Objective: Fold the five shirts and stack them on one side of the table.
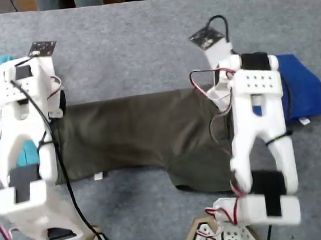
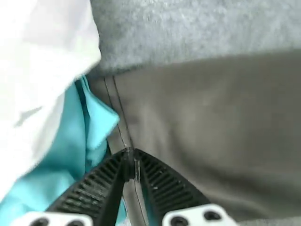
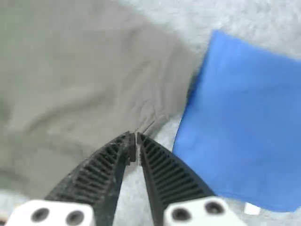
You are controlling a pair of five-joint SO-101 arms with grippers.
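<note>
"High view: where is the olive shirt (image 1: 145, 132)?"
"Flat in the middle of the bench (image 1: 142, 37), its long axis running from 9 to 3 o'clock. A folded blue shirt (image 1: 304, 93) lies just beside its 3 o'clock end, and a white shirt (image 2: 37, 70) and a teal shirt (image 2: 61, 160) lie at 9."
"And the arms?"
"Both stretch from 6 toward 12, one over each end. The left tool (image 2: 130, 157) is pinched closed on the hem. The right tool (image 3: 136, 139) is closed on nothing, above the same shirt."
</note>
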